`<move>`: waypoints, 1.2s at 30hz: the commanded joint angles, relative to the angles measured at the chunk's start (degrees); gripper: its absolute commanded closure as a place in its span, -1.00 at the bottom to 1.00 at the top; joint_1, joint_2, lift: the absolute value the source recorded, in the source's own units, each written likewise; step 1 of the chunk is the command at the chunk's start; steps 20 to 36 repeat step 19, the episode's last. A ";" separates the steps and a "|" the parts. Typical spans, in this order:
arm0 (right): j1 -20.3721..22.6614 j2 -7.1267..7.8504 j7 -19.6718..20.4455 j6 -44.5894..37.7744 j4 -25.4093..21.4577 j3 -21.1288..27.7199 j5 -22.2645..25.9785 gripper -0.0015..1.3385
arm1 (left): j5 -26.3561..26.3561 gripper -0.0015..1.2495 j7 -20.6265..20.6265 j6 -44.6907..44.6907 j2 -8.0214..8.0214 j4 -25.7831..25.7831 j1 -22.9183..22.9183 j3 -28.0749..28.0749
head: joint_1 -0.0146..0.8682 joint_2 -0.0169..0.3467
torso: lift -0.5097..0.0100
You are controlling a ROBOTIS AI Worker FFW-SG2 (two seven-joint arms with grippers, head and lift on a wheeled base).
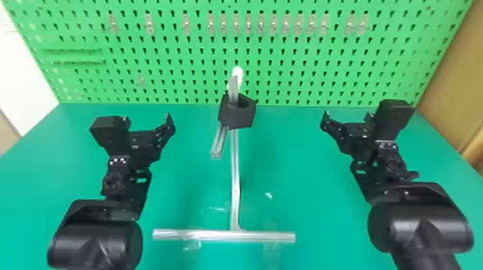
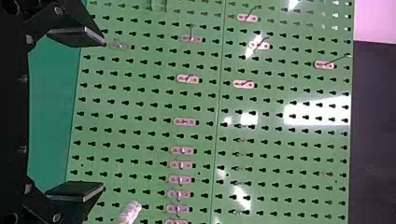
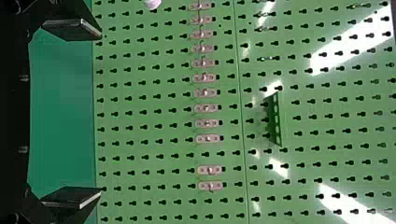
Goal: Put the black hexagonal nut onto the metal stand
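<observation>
Green pegboard point(image 1: 302, 79), nut point(image 1: 235, 118) on metal stand point(image 1: 235, 172) (left gripper point(image 1: 147, 119), right gripper point(image 1: 348, 115): jaws spread)

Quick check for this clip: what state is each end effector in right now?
Left end effector: open, nothing between its fingers.
Right end effector: open, nothing between its fingers.

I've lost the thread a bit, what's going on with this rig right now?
Neither arm is handling anything: the left end effector and right end effector are open and empty, one on each side of the metal stand. The black hexagonal nut is on the stand, with a metal bar sticking up through its opening, so the placement looks done.
</observation>
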State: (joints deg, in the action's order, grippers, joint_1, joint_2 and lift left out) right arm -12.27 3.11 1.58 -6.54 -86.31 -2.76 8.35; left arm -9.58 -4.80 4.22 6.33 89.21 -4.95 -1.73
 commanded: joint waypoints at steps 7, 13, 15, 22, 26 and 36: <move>0.14 -0.04 0.00 0.12 0.00 0.12 0.00 -0.81 | 0.00 -0.70 -0.04 -0.09 0.00 0.00 0.12 0.15 | 0.60 -0.46 | 0.96; 0.14 -0.04 0.00 0.12 0.00 0.21 0.00 -0.81 | -0.09 -0.70 -0.04 -0.09 0.00 0.00 0.12 0.24 | 0.60 -0.46 | 0.96; 0.14 -0.04 0.00 0.12 0.00 0.21 0.00 -0.81 | -0.09 -0.70 -0.04 -0.09 0.00 0.00 0.12 0.15 | 0.60 -0.46 | 0.96; 0.05 -0.04 0.00 0.12 0.00 0.21 0.00 -0.81 | -0.09 -0.70 -0.04 -0.09 0.00 0.00 0.12 0.15 | 0.60 -0.46 | 0.96; 0.05 -0.04 0.00 0.12 0.00 0.21 0.00 -0.81 | -0.09 -0.70 -0.04 -0.09 0.00 0.00 0.12 0.15 | 0.60 -0.46 | 0.96; 0.05 -0.04 0.00 0.12 0.00 0.21 0.00 -0.81 | -0.09 -0.70 -0.04 -0.09 0.00 0.00 0.12 0.15 | 0.60 -0.46 | 0.96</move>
